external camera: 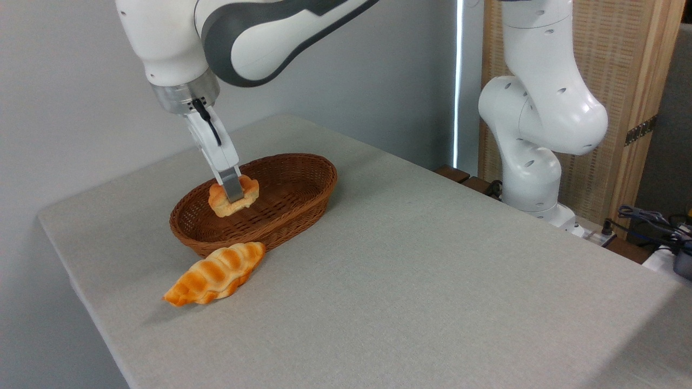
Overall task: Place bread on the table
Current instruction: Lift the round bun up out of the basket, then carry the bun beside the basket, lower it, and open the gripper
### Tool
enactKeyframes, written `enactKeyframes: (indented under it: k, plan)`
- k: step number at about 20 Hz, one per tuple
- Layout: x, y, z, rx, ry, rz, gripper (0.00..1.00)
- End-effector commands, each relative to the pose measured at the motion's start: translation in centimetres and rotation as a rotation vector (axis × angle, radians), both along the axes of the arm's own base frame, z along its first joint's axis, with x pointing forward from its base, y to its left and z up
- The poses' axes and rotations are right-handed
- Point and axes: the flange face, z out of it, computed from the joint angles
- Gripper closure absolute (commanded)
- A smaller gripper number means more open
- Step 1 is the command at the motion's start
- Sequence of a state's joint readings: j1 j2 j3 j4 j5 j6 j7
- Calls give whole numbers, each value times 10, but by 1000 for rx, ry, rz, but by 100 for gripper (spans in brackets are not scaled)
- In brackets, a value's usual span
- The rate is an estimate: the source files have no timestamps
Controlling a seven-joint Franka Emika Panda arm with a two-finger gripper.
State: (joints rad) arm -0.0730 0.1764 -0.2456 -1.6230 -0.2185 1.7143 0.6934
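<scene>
- Grey-beige table [432, 259] fills the view; a brown wicker basket [303, 208] sits near its far left corner.
- Gripper [234, 195] pinches the bread [233, 197], seen against the basket's interior; whether it is lifted off the floor cannot be told.
- Striped loaf [216, 274] lies beside the basket's near wall.
- Best: lift above the rim, carry to bare cloth away from that loaf, lower before releasing.

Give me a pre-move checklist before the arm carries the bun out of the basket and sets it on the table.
1. Gripper closed on the bread: ok.
2. Bread lifted above the basket floor: cannot tell.
3. Bread clear of the basket rim: cannot tell.
4. Bare table right of the basket for a drop spot: ok.
5. Striped loaf out of the way, lying in front of the basket: ok.
</scene>
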Motion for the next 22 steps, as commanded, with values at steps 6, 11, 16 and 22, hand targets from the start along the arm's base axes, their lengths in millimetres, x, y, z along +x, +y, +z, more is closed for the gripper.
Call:
enactKeyframes:
  k: [6, 11, 16, 22]
  plan:
    - [-25, 118, 26, 20, -74, -212, 65]
    - [-41, 153, 0, 129, -76, -363, 46]
    - [-39, 155, -18, 137, -100, -359, 3]
    - [-38, 155, -29, 131, -86, -379, 0]
